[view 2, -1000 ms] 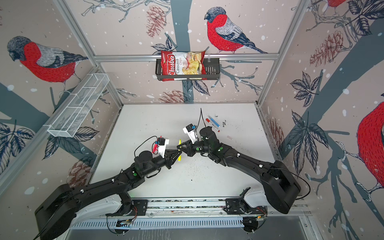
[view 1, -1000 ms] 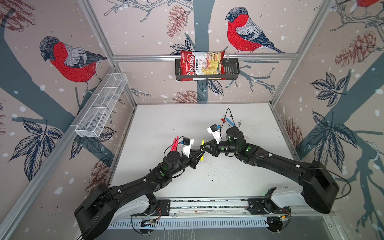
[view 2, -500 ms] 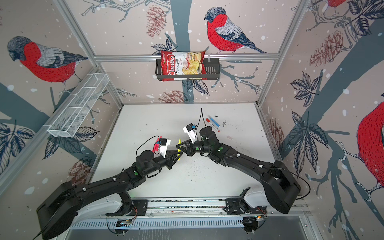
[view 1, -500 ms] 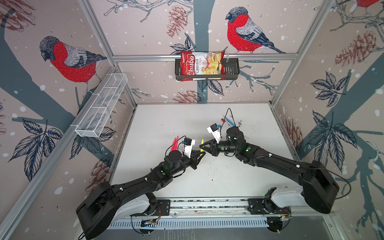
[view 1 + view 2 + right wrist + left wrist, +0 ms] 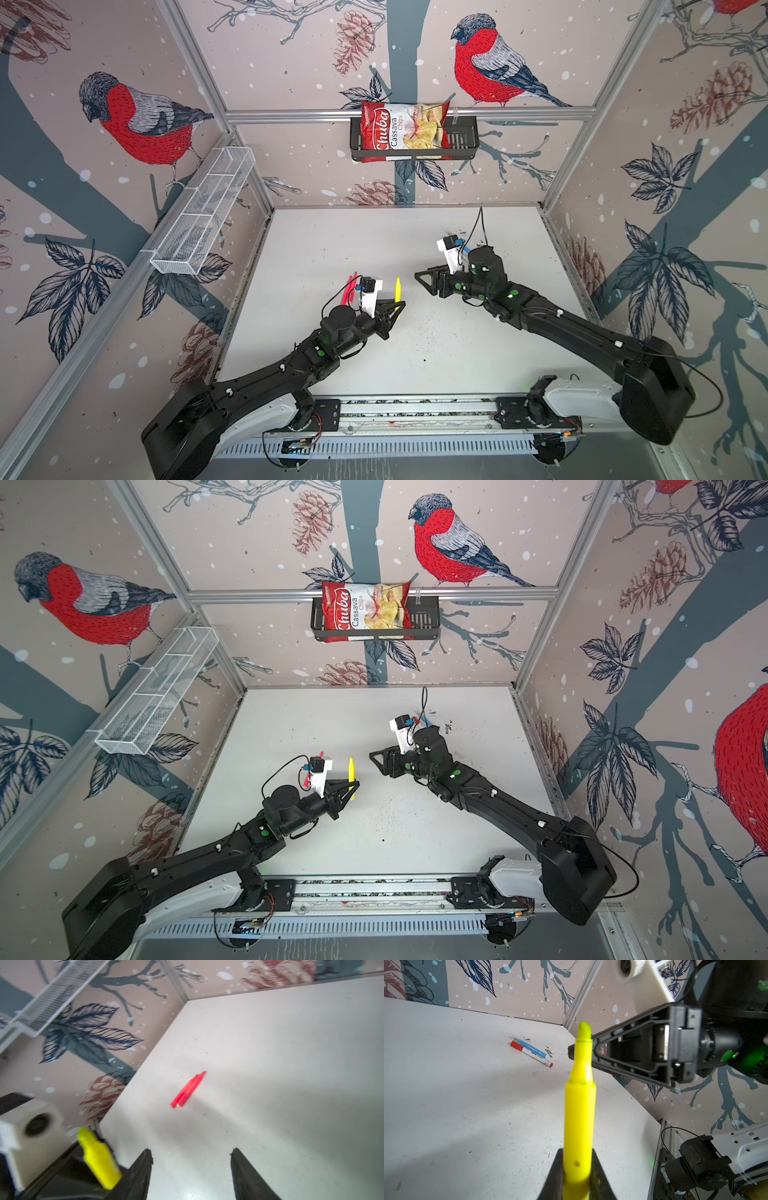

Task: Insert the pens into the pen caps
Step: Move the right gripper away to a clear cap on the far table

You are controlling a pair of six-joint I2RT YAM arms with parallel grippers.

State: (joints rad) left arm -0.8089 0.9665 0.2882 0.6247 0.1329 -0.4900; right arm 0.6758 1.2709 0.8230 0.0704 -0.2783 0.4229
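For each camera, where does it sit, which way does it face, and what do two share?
Both top views: high over the front rail, looking down on the table; left arm and right arm show, left tool clamped on the yellow pen, right tool open.
Left wrist: on the left arm, looking over its tool and yellow pen toward the right tool, blue pen and red-ended white pen.
Right wrist: on the right arm, facing two pink pens; its open fingers show.
Shared: both wrist views catch the yellow pen.
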